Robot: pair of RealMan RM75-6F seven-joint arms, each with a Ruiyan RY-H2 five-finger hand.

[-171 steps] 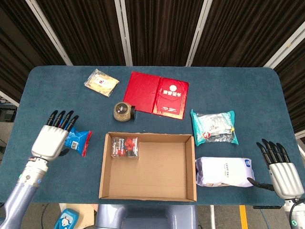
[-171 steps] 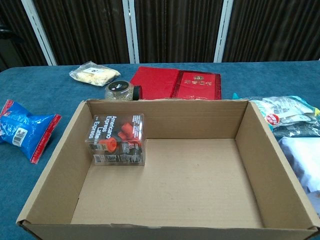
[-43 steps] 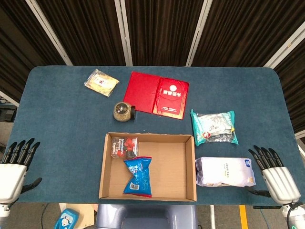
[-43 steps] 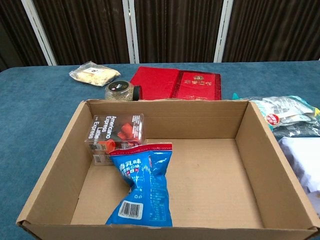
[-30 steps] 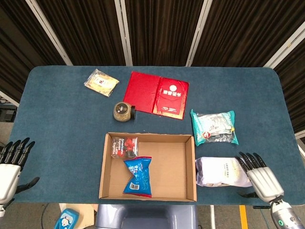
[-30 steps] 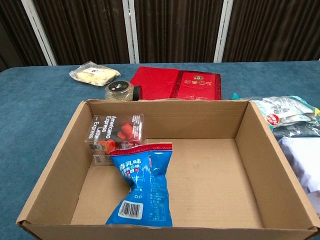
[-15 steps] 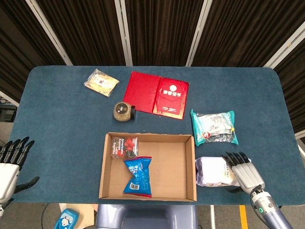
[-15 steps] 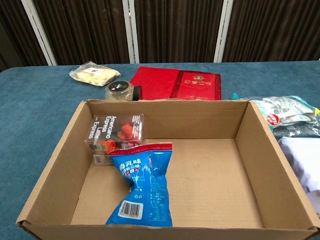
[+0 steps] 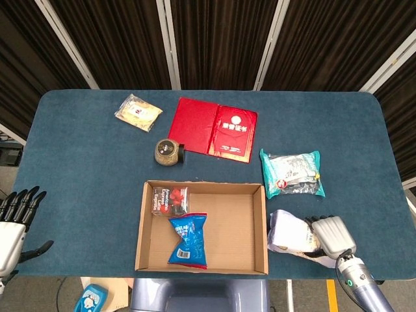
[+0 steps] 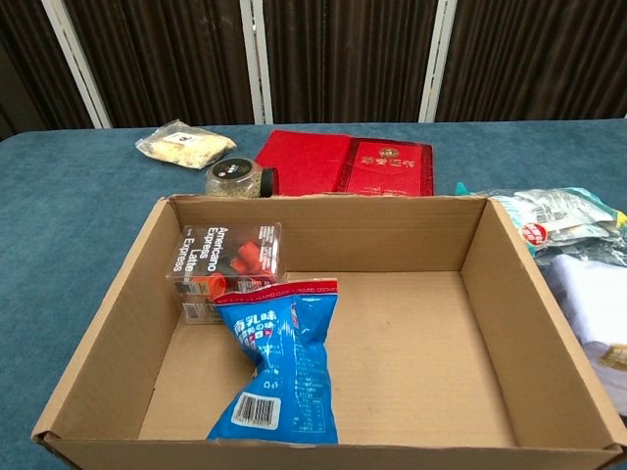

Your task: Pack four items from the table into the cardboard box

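The cardboard box point(image 9: 231, 224) sits at the table's near middle. Inside it a clear capsule box point(image 9: 170, 199) stands in the far left corner, and a blue snack bag point(image 9: 187, 240) lies just in front of it. Both show in the chest view too, the capsule box point(image 10: 227, 269) and the blue bag point(image 10: 282, 372) in the box point(image 10: 411, 362). A white bag point(image 9: 290, 233) lies just right of the box. My right hand point(image 9: 331, 237) grips its right half, fingers curled over it. My left hand point(image 9: 14, 224) hovers off the table's left near corner, fingers spread, empty.
On the far half of the table lie a red booklet point(image 9: 216, 127), a small jar point(image 9: 168, 152) on its side and a yellowish snack pack point(image 9: 138, 111). A teal wipes pack point(image 9: 291, 173) lies right of the box, just beyond the white bag point(image 10: 588, 299).
The blue snack bag went from the table's left into the box and my left hand drew back. My right hand slid left onto the white bag and curled its fingers, bunching it.
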